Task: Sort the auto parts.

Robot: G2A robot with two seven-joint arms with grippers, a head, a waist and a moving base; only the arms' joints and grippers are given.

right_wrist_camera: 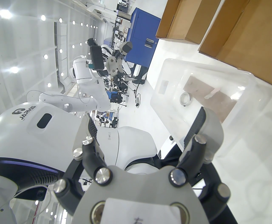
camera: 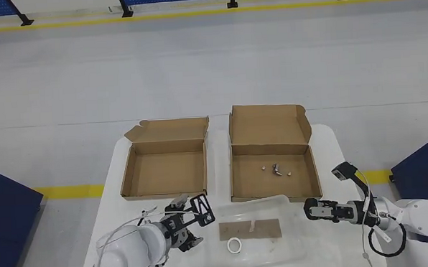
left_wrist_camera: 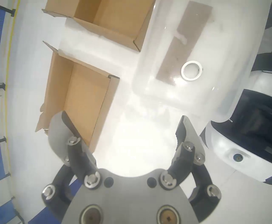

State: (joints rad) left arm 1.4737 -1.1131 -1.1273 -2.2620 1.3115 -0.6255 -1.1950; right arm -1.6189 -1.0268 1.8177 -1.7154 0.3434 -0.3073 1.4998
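Top view, lower centre: clear plastic bin (camera: 291, 254) on the white table (camera: 326, 154). A white ring (camera: 235, 245) lies flat in it, just beside a brown cardboard strip (camera: 250, 229).

Above the bin are two open brown cardboard boxes: left box (camera: 164, 174) and right box (camera: 259, 187). The right box holds a small metal bolt-like part (camera: 277, 169) and two small pale round pieces (camera: 263, 168).

Left end effector (left_wrist_camera: 123, 118) – lower left of the top view, fingers spread, holding nothing. Right end effector (right_wrist_camera: 145, 115) – lower right beside the bin, fingers apart, empty.

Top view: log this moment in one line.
left fingers open beside clear plastic bin | right fingers open | white ring in bin | small parts in right brown cardboard box
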